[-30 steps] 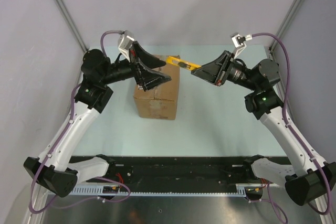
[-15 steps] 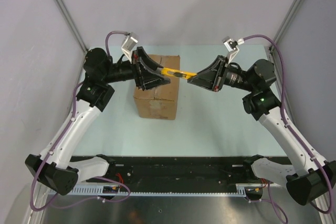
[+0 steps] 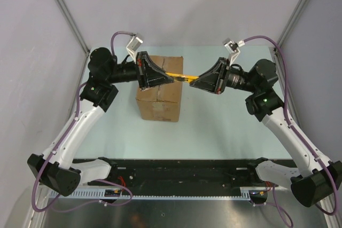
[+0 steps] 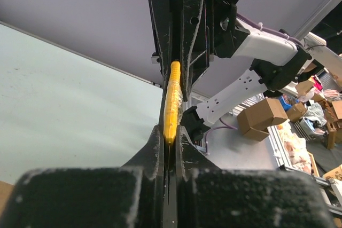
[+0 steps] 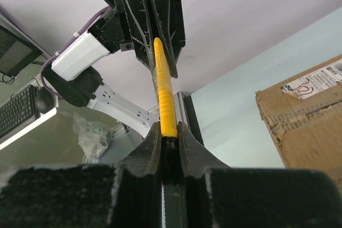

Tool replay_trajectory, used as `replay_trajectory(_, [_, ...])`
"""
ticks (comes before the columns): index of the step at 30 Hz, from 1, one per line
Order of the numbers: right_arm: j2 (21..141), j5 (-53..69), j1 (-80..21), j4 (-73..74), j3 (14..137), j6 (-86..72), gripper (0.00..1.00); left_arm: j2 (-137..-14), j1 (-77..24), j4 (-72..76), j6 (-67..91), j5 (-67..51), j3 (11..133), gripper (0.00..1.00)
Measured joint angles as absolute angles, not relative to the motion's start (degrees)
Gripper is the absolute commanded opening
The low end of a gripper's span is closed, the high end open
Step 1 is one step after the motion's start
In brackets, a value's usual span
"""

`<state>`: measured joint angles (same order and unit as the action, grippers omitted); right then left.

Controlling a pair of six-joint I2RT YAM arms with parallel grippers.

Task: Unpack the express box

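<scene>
Both arms share a yellow tool (image 3: pixel 180 76) above the express box (image 3: pixel 159 104), which sits closed on the table (image 3: pixel 230 126); left gripper (image 3: pixel 170 79) and right gripper (image 3: pixel 194 82) each clamp one end. A clean handover likely needs one grip eased before either pulls

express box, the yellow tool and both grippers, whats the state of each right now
express box: flaps shut, upright on the table
yellow cutter: in the air above the box, gripped at both ends; can't tell if a blade is out
left gripper: shut on one end of the yellow cutter
right gripper: shut on the other end
</scene>
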<state>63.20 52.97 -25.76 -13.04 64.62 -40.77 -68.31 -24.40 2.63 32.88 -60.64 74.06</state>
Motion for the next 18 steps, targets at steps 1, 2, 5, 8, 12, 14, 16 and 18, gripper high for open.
replay_trajectory(1, [63.29, 53.08, -25.71, -13.06, 64.62, -40.62, 0.32, -68.31, -24.40, 2.61, 32.97, -60.66, 74.06, 0.00])
replay_trajectory(2, [63.35, 53.30, -25.63, -13.10, 64.62, -40.47, 0.51, -68.34, -24.40, 2.59, 32.99, -60.69, 74.06, 0.00])
replay_trajectory(5, [63.79, 53.32, -25.54, -12.88, 64.62, -40.71, 0.88, -68.53, -24.51, 2.59, 32.97, -60.31, 74.11, 0.00])
replay_trajectory(8, [64.10, 52.60, -25.56, -12.91, 64.55, -40.82, 0.96, -68.82, -24.58, 2.57, 33.45, -59.11, 74.11, 0.00])
replay_trajectory(12, [64.07, 48.97, -26.28, -15.35, 64.55, -42.24, 0.97, -68.88, -24.80, 3.20, 36.69, -56.01, 74.11, 0.00])
replay_trajectory(14, [64.07, 46.02, -27.33, -17.23, 64.51, -43.79, 0.96, -68.88, -25.26, 4.40, 39.09, -53.71, 74.11, 0.00])
replay_trajectory(16, [64.07, 43.20, -28.36, -19.92, 64.16, -45.50, 0.95, -68.73, -25.69, 5.58, 40.80, -51.75, 73.93, 0.00])
replay_trajectory(18, [64.10, 40.66, -29.30, -23.38, 63.29, -48.14, 0.95, -68.23, -26.11, 7.07, 42.87, -49.12, 73.34, 0.00])
